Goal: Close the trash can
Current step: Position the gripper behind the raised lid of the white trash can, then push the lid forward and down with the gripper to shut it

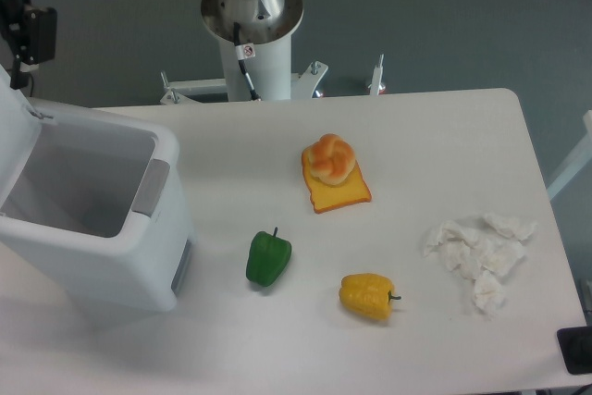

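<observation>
The trash can (102, 256) is a big white bin at the table's left edge, standing open with its inside showing. Its flat lid (14, 136) is tipped up and back at the far left, and the grey latch tab (151, 187) sits on the right rim. My gripper (23, 43) hangs dark at the top left corner, just above and behind the lid's upper edge. The frame edge cuts part of it off. No finger shows, so the gap between the fingers cannot be read.
A green pepper (268, 258) and a yellow pepper (367, 295) lie right of the bin. A bun on an orange slice (333, 173) lies mid-table, and crumpled white tissue (479, 252) is at the right. The robot's base (252, 20) stands behind the table.
</observation>
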Tool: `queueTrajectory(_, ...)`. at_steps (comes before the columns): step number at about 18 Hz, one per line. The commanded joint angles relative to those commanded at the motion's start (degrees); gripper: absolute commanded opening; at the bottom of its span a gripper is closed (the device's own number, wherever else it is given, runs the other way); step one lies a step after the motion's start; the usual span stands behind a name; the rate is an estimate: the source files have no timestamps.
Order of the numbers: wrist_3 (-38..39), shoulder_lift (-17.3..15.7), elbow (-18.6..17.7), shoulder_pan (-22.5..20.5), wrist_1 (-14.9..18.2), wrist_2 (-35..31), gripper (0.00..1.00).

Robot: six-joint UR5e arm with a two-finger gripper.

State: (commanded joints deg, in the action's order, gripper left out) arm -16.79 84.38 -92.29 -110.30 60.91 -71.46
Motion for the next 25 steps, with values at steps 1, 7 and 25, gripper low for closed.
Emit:
queueTrajectory(1,0.00,0.09,0.09,-0.09,-0.09,0.00,1.00)
queueTrajectory(7,0.18,0.62,1.23,-6.23,-1.58,0.44,1.00)
queueTrajectory(25,-0.62,5.80,1.06,-13.79,-1.49,1.41,1.00)
